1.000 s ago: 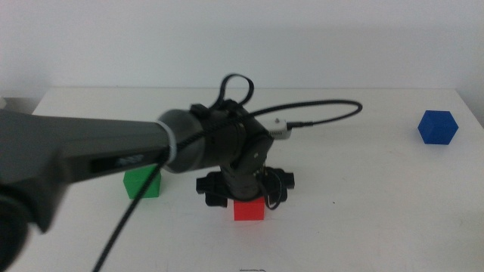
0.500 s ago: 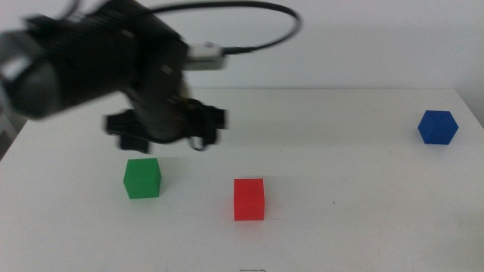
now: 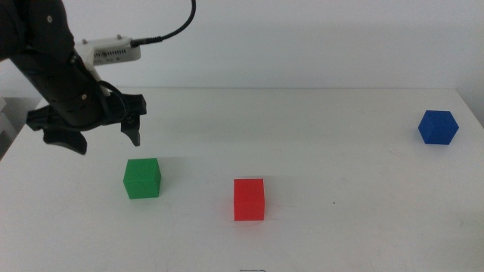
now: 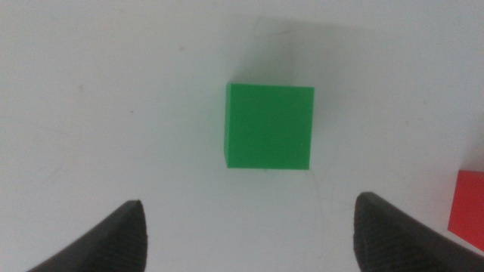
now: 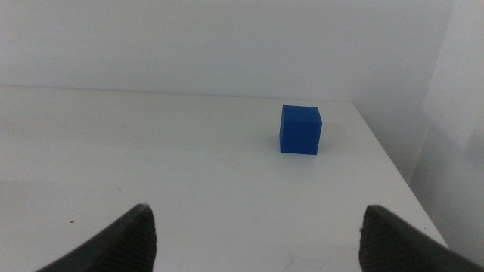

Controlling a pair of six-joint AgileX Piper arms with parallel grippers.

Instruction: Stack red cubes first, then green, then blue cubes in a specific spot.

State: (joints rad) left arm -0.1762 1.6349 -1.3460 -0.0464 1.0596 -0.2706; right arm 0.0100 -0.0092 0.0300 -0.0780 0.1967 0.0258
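Observation:
The red cube (image 3: 249, 199) stands alone on the white table, front of centre, and shows at the edge of the left wrist view (image 4: 469, 208). The green cube (image 3: 142, 178) sits to its left. My left gripper (image 3: 104, 140) hovers open just behind and above the green cube (image 4: 269, 126), which lies between and ahead of the jaws (image 4: 248, 204), untouched. The blue cube (image 3: 438, 127) rests far right near the table's edge. My right gripper (image 5: 257, 215) is open and empty, facing the blue cube (image 5: 301, 129) from a distance; it is outside the middle view.
The left arm's cable loops up over the table's back left. The table's right edge runs close beside the blue cube. A white wall stands behind the table.
My left gripper has let go of the red cube, lifted, and swung left to a spot above the green cube. The red cube stays where it was set.

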